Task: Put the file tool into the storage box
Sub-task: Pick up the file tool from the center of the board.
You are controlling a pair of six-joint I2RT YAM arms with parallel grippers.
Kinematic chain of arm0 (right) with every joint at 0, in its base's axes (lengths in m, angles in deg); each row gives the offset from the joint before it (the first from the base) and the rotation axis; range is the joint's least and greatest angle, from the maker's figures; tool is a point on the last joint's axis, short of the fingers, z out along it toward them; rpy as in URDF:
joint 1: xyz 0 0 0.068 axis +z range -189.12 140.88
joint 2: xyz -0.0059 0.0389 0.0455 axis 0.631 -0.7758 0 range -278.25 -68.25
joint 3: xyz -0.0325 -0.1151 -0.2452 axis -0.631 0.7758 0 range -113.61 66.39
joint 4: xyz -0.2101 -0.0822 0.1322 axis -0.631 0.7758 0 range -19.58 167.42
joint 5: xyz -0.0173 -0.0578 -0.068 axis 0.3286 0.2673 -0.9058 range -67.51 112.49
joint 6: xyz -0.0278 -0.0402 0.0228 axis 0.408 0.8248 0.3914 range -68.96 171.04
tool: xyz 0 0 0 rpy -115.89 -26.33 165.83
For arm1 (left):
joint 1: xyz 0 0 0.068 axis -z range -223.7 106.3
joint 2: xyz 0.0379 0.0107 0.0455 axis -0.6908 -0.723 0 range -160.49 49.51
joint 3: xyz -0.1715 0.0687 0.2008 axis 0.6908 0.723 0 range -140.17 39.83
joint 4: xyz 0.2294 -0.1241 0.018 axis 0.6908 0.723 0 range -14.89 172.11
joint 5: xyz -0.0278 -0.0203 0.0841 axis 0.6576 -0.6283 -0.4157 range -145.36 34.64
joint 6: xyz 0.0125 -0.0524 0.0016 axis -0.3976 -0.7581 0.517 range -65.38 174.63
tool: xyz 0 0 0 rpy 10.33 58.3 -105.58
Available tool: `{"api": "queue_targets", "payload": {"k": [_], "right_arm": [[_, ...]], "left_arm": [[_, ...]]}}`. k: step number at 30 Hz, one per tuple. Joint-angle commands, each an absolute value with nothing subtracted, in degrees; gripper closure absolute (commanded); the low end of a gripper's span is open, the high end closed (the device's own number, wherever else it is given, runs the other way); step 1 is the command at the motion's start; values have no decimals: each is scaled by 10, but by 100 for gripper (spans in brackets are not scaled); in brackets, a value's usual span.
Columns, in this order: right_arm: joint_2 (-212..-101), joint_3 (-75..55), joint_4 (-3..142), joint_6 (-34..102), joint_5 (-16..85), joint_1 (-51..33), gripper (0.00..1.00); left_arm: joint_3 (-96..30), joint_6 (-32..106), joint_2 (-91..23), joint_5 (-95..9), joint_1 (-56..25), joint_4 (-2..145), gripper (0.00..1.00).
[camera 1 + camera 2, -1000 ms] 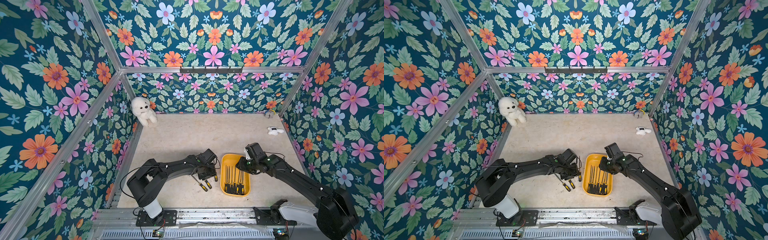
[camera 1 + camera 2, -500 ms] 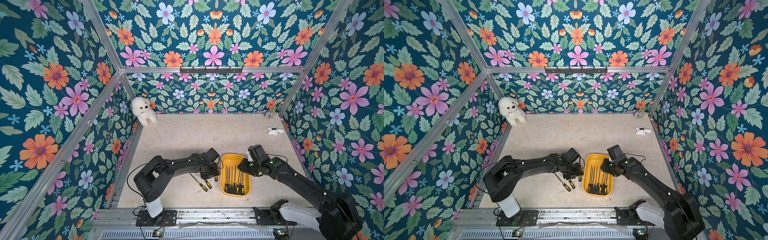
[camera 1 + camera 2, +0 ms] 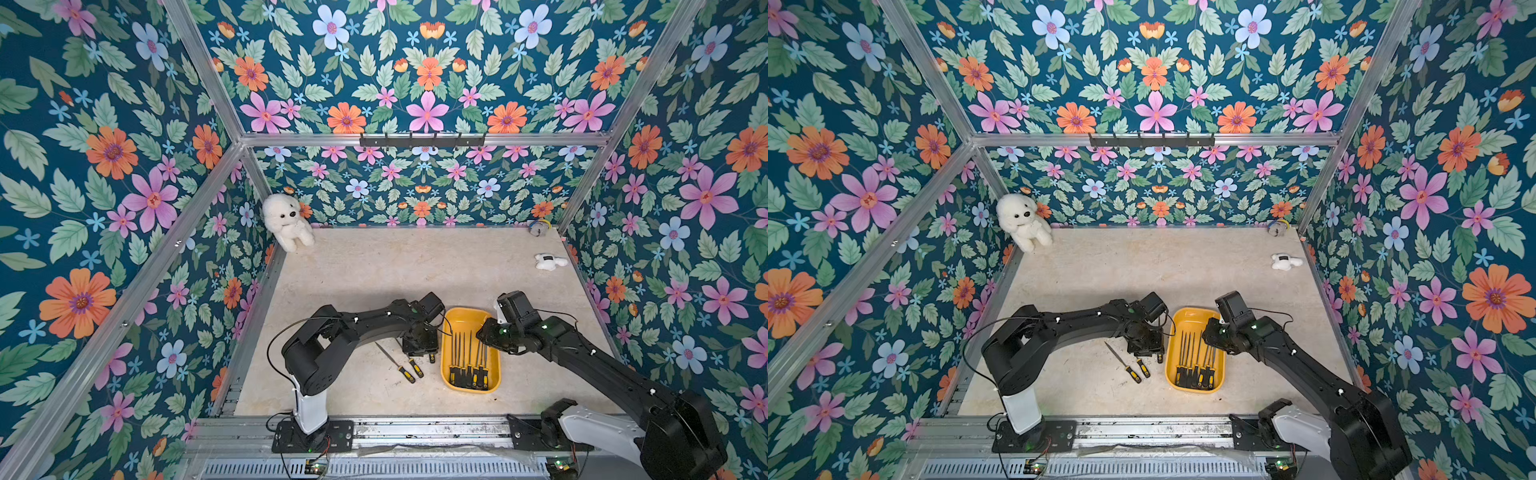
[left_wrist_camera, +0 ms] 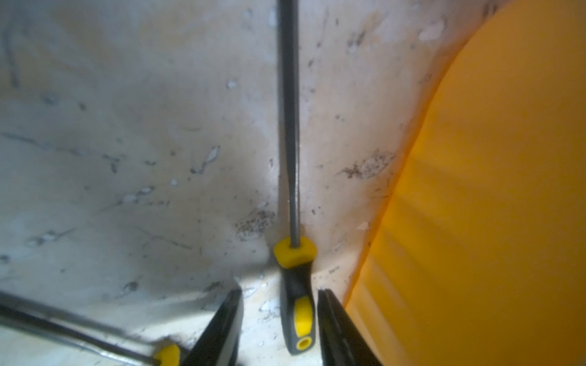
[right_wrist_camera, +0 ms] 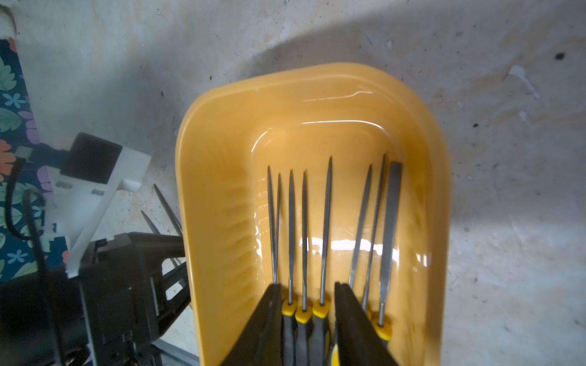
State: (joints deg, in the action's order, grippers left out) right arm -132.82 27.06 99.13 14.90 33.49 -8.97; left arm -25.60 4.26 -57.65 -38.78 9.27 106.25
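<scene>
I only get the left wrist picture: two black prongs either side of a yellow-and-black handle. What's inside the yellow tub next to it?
Observer: The storage box holds a row of files, all pointing the same way.
Operator: Are any others left outside?
Observer: Two more files lie on the table, on the side away from the box.
Operator: What's the other arm doing?
Observer: The right gripper hovers open over the file handles in the box.

Yellow storage box (image 3: 465, 322); black-yellow file tool handle (image 4: 296, 304); teal floral walls (image 3: 374, 83).
</scene>
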Motion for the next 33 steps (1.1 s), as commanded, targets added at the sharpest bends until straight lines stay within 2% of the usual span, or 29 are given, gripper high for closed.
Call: {"api": "queue_targets", "payload": {"k": [1,17,24,28,33], "right_arm": [[-1323,273,990,149,336,-90,66],[-1315,279,967,132,350,-90,66],[-1322,237,925,112,404,-108,64],[-1343,216,881,84,445,-117,61],[-1375,252,778,44,506,-116,60]], "left_arm": [[-250,75,-608,-422,95,1125,60],[-232,110,-584,-427,89,1147,94],[-257,150,-507,-415,62,1199,99],[-217,156,-422,-344,35,1156,100],[-186,157,-372,-268,21,1096,100]]}}
